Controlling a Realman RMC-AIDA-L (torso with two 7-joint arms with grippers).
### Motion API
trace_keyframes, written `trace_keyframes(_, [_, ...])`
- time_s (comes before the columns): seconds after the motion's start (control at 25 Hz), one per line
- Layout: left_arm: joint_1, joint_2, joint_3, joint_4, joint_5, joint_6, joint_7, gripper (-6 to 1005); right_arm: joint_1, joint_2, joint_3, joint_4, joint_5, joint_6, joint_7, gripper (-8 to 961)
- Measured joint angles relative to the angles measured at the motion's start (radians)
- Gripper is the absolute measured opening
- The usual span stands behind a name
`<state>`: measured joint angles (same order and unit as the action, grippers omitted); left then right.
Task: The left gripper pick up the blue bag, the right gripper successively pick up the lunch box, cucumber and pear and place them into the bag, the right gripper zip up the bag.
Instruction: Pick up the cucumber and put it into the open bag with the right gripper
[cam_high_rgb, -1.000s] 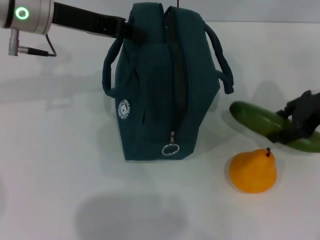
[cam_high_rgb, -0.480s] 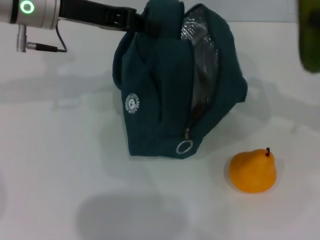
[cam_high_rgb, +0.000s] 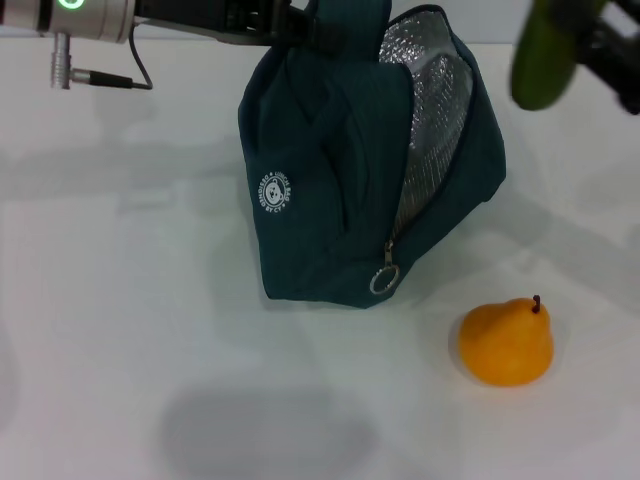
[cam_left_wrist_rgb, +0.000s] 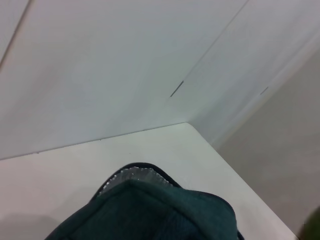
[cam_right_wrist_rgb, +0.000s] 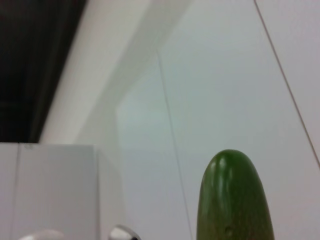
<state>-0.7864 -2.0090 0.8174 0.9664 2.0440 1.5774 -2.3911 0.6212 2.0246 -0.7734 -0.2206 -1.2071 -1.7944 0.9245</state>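
Cucumber (cam_high_rgb: 543, 55) clamped in right tool (cam_high_rgb: 600, 40), above-right of blue bag (cam_high_rgb: 340, 190); left tool (cam_high_rgb: 290, 22) grips bag top.

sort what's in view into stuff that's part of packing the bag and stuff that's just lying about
Part of the job:
- blue bag, open, foil lining showing, held at its top by the left hand
- cucumber, held in the air by the right hand, to the bag's right
- pear, on the table right of the bag

Just lying about:
- nothing visible; the lunch box is not in view
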Motion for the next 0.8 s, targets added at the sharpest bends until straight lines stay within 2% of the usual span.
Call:
trace_keyframes(0.16, [-0.006,-0.001,0.002,0.0,0.0,-0.01,0.003,54,0.072,0.002,0.013,0.17,0.057,0.049,-0.129,652])
trace_keyframes(0.36, [-0.01,-0.002,0.0,-0.018,0.003,-0.016,0.008,54,0.123,0.002,0.046,0.318,0.13,0.104,-0.132,654])
trace_keyframes(0.8, [-0.003,0.005,0.0,-0.043,0.001,-0.027,0.014,54,0.168,0.003,0.086,0.428,0.115,0.154,0.007,660])
